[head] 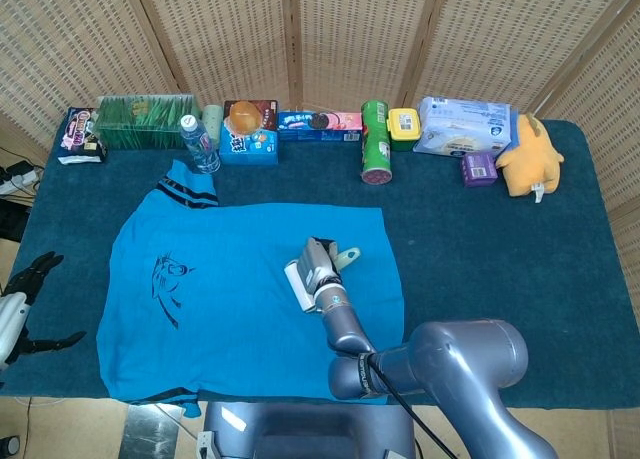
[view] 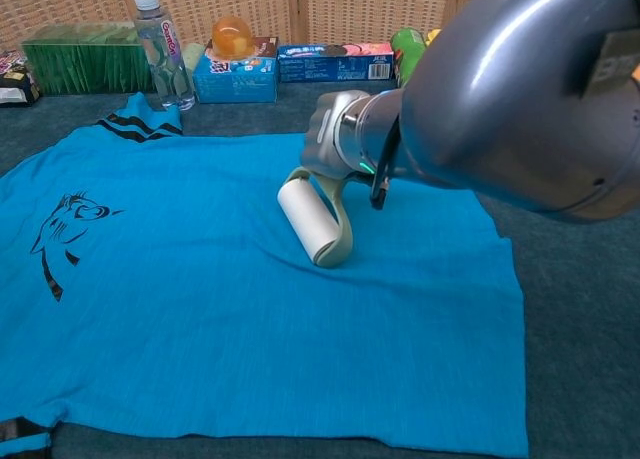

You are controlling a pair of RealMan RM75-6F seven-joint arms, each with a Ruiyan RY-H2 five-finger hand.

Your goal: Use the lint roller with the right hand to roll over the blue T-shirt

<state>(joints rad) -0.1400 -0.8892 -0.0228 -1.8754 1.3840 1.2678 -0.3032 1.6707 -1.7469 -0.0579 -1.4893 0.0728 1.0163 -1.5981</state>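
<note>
The blue short-sleeved cotton T-shirt (view: pixel 250 309) is laid flat, front up, on the dark blue carpeted tabletop (head: pixel 500 239), presumably so the whole panel is presented for rolling. The white cylindrical lint roller with a pale green frame handle (view: pixel 315 219) is set with its drum touching the fabric, right of the shirt's centre. Its handle is gripped by the right robot hand (view: pixel 335 144), fingers wrapped around it; the low wrist angle is judged to keep the drum pressed down. The left robot hand (head: pixel 22 304) is held off the tabletop's left edge, fingers spread, holding nothing, clear of the work. A clear plastic water bottle (head: pixel 199 144) and a green cylindrical snack can (head: pixel 375 141) are ranged along the far edge, well apart from the shirt's body.
</note>
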